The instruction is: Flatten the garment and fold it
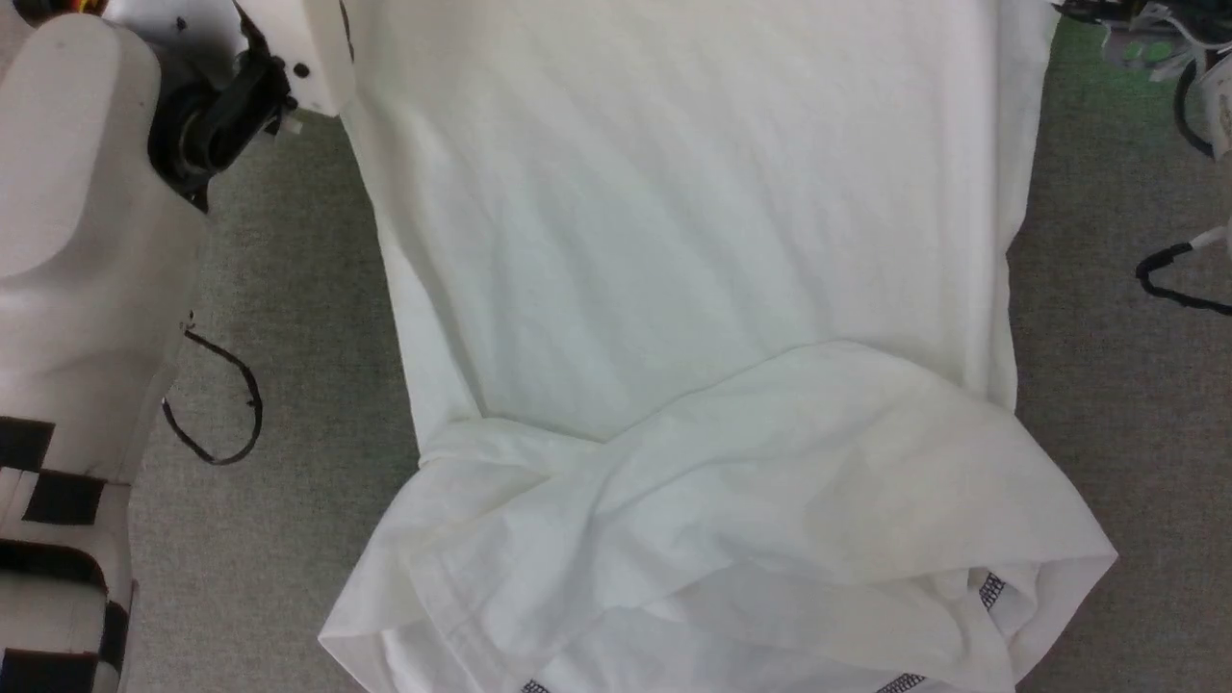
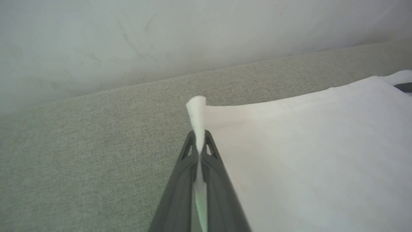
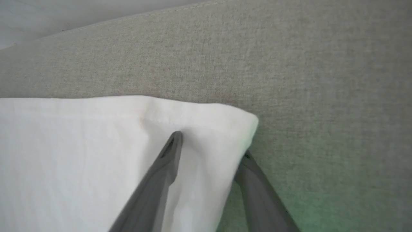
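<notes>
Garment: a white short-sleeved shirt, the garment (image 1: 674,241), lies spread on the grey woven worktop (image 1: 308,318) in the head view; its broad panel runs nearly flat to the top edge of that view.
Near end: a loose layer is folded back across the lower part, creased and bunched towards the left.
Stitching: short runs of dark grey zigzag seam (image 1: 991,589) show at the bottom folds.
Left tool: in the left wrist view the left tool (image 2: 200,141) has its 2 dark fingers pressed together, pinching an edge of the shirt (image 2: 305,154); a small peak of cloth stands out past the tips.
Right tool: in the right wrist view the right tool (image 3: 211,144) is spread astride a hemmed corner of the shirt (image 3: 80,154), 1 finger lying over the cloth, the other just beside the corner's edge.
Robot body: a pale forearm (image 1: 67,241) with a black joint fills the left of the head view, beside the shirt.
Cables: a black cable loop (image 1: 217,404) lies on the worktop left of the shirt; another black cable (image 1: 1179,284) lies to the right.
Beyond: a pale wall (image 2: 161,38) rises past the worktop's far edge.
</notes>
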Motion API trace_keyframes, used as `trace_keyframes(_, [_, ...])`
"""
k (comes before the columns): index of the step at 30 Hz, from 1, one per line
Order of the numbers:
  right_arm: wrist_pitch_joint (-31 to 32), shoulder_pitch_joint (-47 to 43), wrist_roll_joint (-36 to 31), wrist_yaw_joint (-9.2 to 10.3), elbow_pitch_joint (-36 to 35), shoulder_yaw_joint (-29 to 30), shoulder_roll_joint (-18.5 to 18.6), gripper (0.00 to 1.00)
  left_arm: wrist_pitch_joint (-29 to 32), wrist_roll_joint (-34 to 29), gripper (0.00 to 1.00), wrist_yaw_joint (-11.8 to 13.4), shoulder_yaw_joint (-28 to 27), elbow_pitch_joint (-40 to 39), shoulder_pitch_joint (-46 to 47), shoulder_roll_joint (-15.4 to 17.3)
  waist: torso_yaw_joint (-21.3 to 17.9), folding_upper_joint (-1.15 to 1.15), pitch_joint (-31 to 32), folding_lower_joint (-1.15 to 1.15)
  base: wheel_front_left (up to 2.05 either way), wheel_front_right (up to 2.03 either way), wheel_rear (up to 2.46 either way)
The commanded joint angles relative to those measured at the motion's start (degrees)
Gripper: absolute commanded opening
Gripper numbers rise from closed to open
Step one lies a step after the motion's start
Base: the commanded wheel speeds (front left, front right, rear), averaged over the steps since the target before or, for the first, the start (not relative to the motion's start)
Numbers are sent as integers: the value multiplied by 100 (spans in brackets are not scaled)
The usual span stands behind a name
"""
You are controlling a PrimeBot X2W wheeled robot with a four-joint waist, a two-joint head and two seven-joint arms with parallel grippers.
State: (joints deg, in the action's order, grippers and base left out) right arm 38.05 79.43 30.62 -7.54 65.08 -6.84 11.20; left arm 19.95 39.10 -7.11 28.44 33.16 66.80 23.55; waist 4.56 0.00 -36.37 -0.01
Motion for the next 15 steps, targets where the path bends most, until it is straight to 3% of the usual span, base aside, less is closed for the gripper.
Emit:
trace_keyframes(1, [363,-498,-54,5,457,-91,-200,0,-64,65,0,-37,64,18,110,47,13,0,-6,1,0,0,0])
trace_keyframes(4, [103,-412,-129,5,371,-151,-144,0,-157,157,0,-37,163,53,154,119,3,0,41,1,0,0,0])
trace_keyframes(15, [-2523,-125,-565,5,-399,-385,381,0,-1306,-124,0,11,157,469,430,367,-187,0,786,1,0,0,0])
